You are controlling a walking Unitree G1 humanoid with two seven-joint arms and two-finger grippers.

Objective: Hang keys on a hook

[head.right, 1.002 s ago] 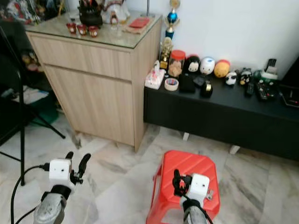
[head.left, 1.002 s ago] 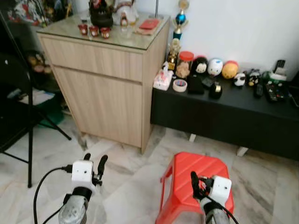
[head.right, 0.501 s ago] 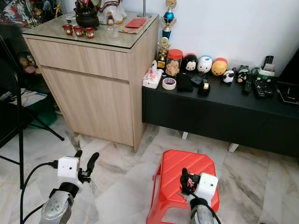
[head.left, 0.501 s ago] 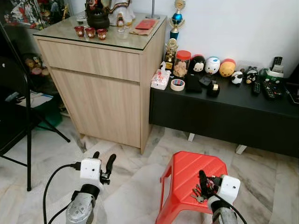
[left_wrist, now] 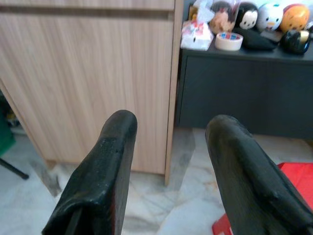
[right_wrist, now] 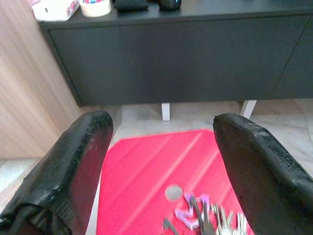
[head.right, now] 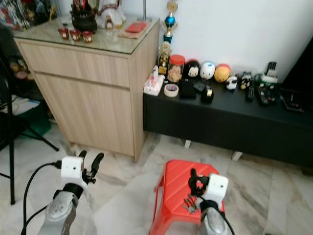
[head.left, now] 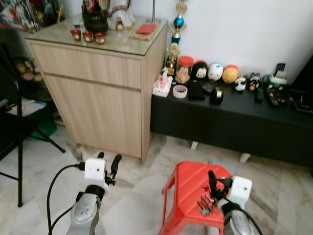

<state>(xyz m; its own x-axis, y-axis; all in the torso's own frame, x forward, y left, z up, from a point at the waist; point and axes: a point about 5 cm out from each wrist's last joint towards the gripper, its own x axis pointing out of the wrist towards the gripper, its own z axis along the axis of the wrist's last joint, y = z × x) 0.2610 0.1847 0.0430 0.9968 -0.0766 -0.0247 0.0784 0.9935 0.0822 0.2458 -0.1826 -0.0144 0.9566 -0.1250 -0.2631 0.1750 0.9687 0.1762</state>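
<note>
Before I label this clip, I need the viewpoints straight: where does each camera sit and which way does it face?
Left and right eye views: on the head, facing forward and down at the wooden cabinet, black bench and red stool; both arms show.
Left wrist view: along the open left gripper toward the cabinet.
Right wrist view: along the open right gripper, over the keys lying on the stool.
All views share the bench.

— What stands against the plain white wall (head.left: 254,29)?

— A light wooden cabinet with a glass top (head.left: 105,83); just beside it, a low black bench (head.left: 230,120). A red plastic stool (head.left: 188,196) sits before them on the grey-veined marble floor (head.left: 142,196).
</note>
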